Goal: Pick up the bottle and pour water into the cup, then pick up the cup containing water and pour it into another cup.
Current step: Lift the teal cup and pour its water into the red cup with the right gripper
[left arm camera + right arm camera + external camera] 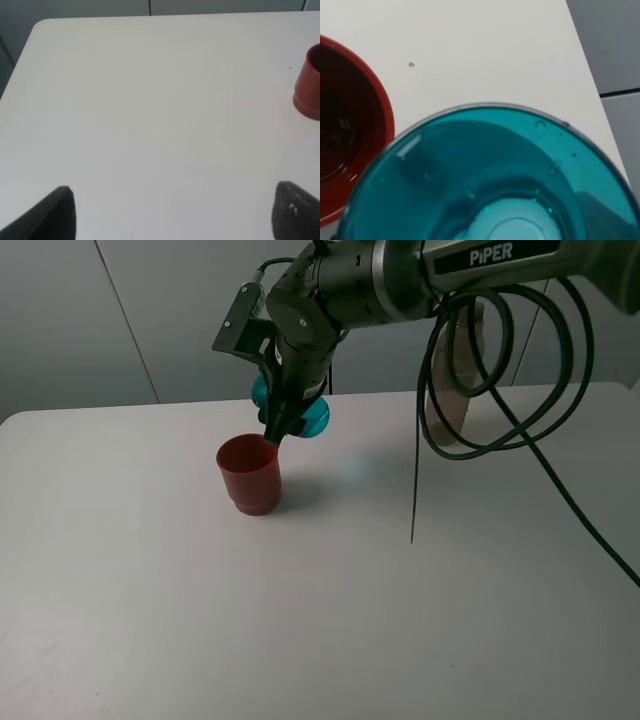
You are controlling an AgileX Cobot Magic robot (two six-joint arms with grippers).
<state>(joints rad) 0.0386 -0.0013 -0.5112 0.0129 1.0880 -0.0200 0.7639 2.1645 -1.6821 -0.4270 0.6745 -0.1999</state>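
Your right gripper (281,426) is closed tight on the cup (317,420), holding it tipped steeply just above the far rim of another cup (249,475), which I judge is so the water falls inside. Your arm reaches in from the far right, wrist rolled and angled downward. Well apart, at the far right, stands the bottle (453,390).
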